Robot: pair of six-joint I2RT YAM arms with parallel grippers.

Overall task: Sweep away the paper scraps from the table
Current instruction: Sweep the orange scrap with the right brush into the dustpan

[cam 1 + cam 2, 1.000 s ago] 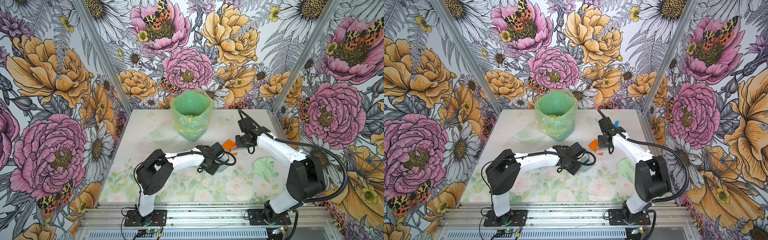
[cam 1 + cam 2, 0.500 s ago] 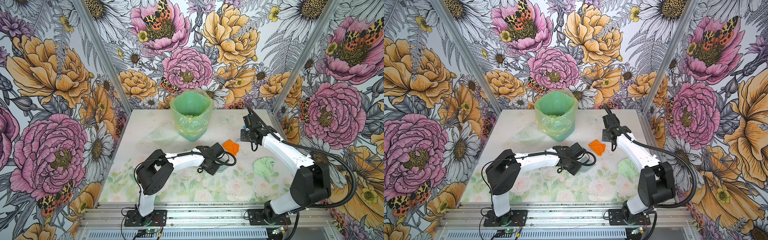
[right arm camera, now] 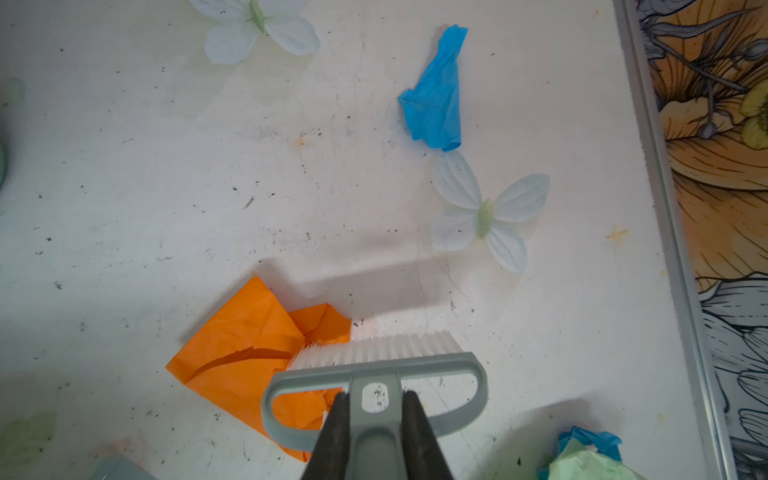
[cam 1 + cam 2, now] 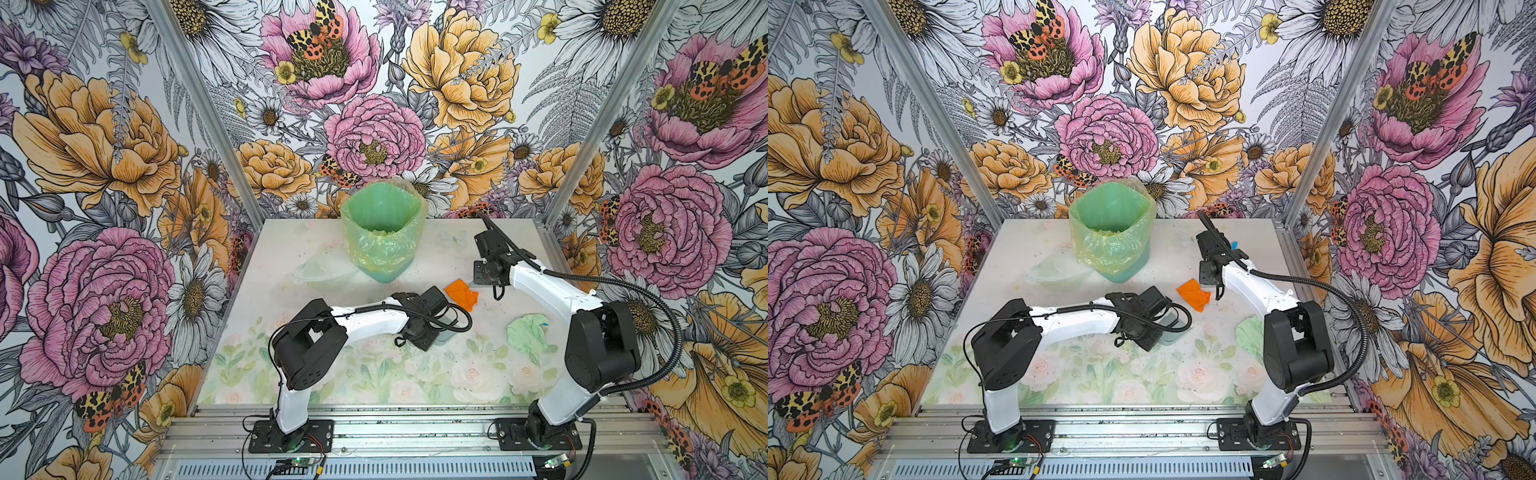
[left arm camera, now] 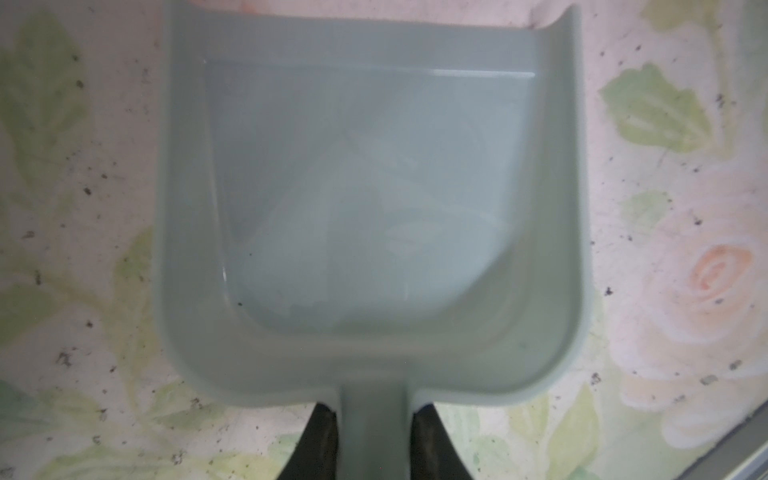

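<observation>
My right gripper (image 3: 374,399) is shut on the grey brush (image 3: 374,365) by its handle. The white bristles hover at the edge of an orange paper scrap (image 3: 245,353), which shows in both top views (image 4: 462,293) (image 4: 1194,293). A blue scrap (image 3: 434,99) lies farther back. A pale green scrap (image 4: 528,332) lies beside the right arm. My left gripper (image 5: 371,411) is shut on the handle of the grey-blue dustpan (image 5: 365,187), which lies flat on the table (image 4: 374,374) with its mouth near the orange scrap. A pale shape inside the pan is too blurred to name.
The green bag-lined bin (image 4: 382,237) stands at the back middle, with a clear plastic dish (image 4: 324,274) to its left. Pale butterfly shapes (image 3: 484,216) lie flat on the tabletop. The aluminium frame (image 3: 665,208) edges the right side.
The right gripper with the brush drew back off the orange scrap toward the rear. More of the scrap shows. The left arm and dustpan have not moved.
</observation>
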